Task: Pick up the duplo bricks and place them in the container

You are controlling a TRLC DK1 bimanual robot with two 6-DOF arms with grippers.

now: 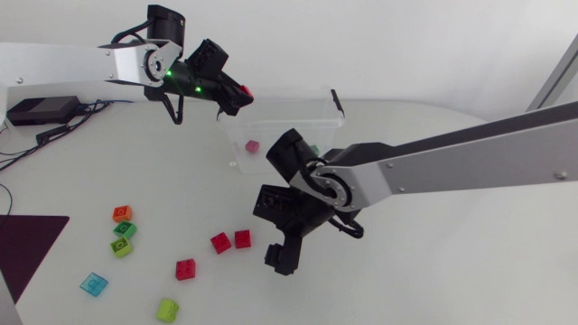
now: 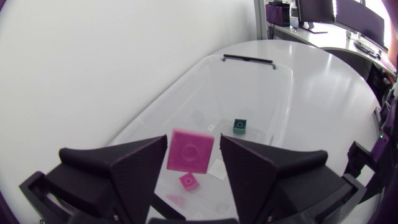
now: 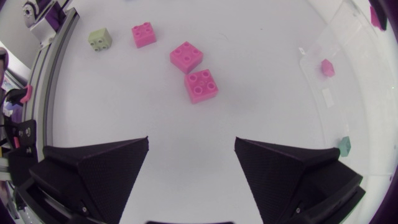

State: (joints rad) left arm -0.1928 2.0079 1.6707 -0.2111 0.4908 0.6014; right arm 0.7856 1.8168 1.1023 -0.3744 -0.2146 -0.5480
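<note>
Where the left gripper (image 2: 193,140) hangs over the end of the clear container (image 1: 298,108) nearest its own arm, a pink-red brick (image 2: 188,154) sits between the jaws. It is slightly blurred, and I cannot tell whether both jaws press on it. On the container's floor lie a small pink brick (image 1: 252,145) and a teal brick (image 2: 240,126). From above, the teal one shows only as a sliver past the right arm (image 1: 452,167), which also covers the container's near wall. The right gripper (image 3: 191,158) is above the white surface (image 1: 433,271) just outside the container, its jaws spread wide with nothing between them. Ahead of it two red bricks (image 1: 220,242) (image 1: 243,238) lie close together. Further along the surface are a third red brick (image 1: 185,269), an orange brick (image 1: 123,214), two green bricks (image 1: 125,230) (image 1: 122,246) nearly touching, a light blue brick (image 1: 93,284) and a lime brick (image 1: 167,310). A dark mat (image 1: 27,244) is cut off at the surface's left edge, and a black box (image 1: 41,110) with cables sits at its far left corner.
</note>
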